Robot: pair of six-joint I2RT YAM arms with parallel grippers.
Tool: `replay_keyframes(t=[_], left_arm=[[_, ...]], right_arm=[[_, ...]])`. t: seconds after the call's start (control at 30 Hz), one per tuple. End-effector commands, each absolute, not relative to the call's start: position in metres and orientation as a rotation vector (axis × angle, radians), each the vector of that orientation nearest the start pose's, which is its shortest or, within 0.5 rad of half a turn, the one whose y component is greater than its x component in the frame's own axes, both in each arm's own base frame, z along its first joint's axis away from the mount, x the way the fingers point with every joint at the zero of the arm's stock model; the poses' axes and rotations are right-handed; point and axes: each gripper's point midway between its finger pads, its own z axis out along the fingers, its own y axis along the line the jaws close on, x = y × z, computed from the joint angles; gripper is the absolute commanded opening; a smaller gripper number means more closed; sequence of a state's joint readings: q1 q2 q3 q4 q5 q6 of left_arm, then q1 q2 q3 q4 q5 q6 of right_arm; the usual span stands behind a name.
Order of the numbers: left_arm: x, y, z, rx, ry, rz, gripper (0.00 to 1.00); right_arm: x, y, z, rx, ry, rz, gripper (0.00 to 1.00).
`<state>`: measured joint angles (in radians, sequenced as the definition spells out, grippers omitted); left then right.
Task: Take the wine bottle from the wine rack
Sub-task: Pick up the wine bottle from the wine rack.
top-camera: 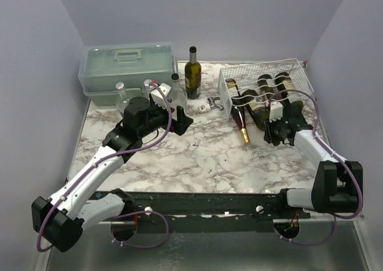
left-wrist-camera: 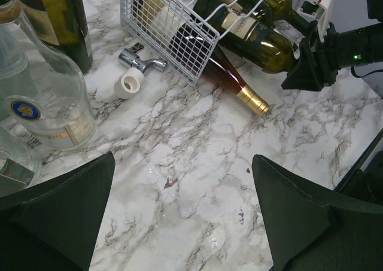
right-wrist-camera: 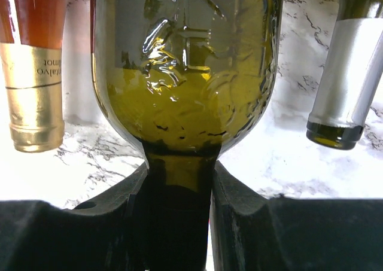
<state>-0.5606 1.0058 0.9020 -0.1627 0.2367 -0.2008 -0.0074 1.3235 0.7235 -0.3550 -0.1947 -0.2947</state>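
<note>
Right gripper [right-wrist-camera: 179, 187] clamped on the neck of the green wine bottle [right-wrist-camera: 185, 73], lying in the wine rack [left-wrist-camera: 173, 32].
Best drawn straight back along its own axis, clear of neighbouring bottles [right-wrist-camera: 350, 73]; left gripper [left-wrist-camera: 182, 160] wide open.

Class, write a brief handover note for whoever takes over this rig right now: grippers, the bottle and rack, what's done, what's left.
Left gripper: open, hovering over the table, holding nothing.
Right gripper: shut on the neck of the green wine bottle.
Bottle: lying in the wine rack, partly pulled out.
Done: grip made.
To do: draw the bottle out of the rack and set it down.
</note>
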Motion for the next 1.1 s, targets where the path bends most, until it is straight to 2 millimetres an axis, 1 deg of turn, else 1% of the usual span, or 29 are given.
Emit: replay_keyframes(t=[0.0,0.23,0.57,0.9,1.07], left_arm=[[0.273,-0.226,0.269,0.503,1.811,-0.723,0.99],[0.273,-0.226,0.269,0.501,1.812,-0.720,0.99],[0.274,-0.226,0.267,0.502,1.817,-0.717,0.99],[0.274,-0.225,0.267,0.504,1.815,-0.712,0.99],[0.274,-0.224,0.269,0.503,1.809,-0.709,0.99]], right_arm=[[0.312,0.019,0.079,-0.502,2.349,0.079,0.00],[0.294,0.011,0.078,-0.531,2.363,0.026,0.00],[0.272,-0.001,0.079,-0.558,2.389,-0.043,0.00],[0.257,-0.013,0.096,-0.602,2.386,-0.124,0.00],[0.251,-0.019,0.109,-0.633,2.383,-0.176,0.00]])
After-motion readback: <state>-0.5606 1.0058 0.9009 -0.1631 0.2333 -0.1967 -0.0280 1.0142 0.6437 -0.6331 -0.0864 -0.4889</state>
